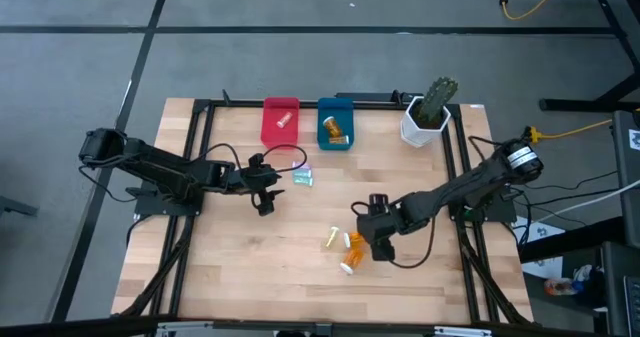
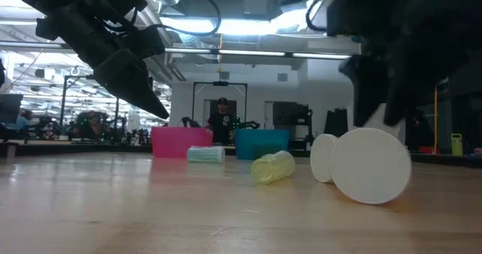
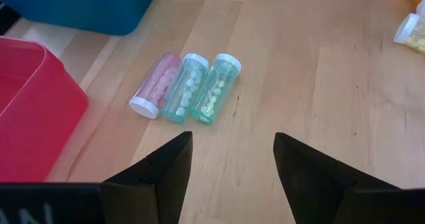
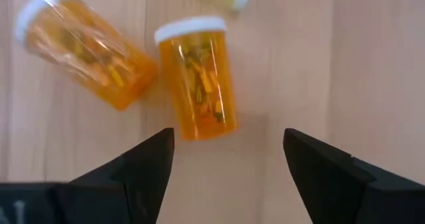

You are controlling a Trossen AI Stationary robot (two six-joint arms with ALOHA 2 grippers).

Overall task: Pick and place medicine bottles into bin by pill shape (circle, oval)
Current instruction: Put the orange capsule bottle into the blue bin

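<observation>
My left gripper [image 1: 265, 199] is open and empty above the table, just short of three small bottles that lie side by side on their sides: one pink [image 3: 154, 86] and two teal [image 3: 186, 88] [image 3: 216, 89]. My right gripper [image 1: 377, 245] is open and empty above two orange bottles with white caps [image 4: 199, 71] [image 4: 86, 48], which lie on their sides. The nearer orange bottle lies just ahead of the gap between its fingers [image 4: 229, 141]. A yellow bottle [image 1: 330, 239] lies beside them.
A red bin [image 1: 280, 122] and a blue bin [image 1: 335, 122] stand at the table's far edge, the red one with a bottle inside, the blue one with two. A white pot with a cactus [image 1: 428, 117] stands at the far right. Bare wood lies near the front edge.
</observation>
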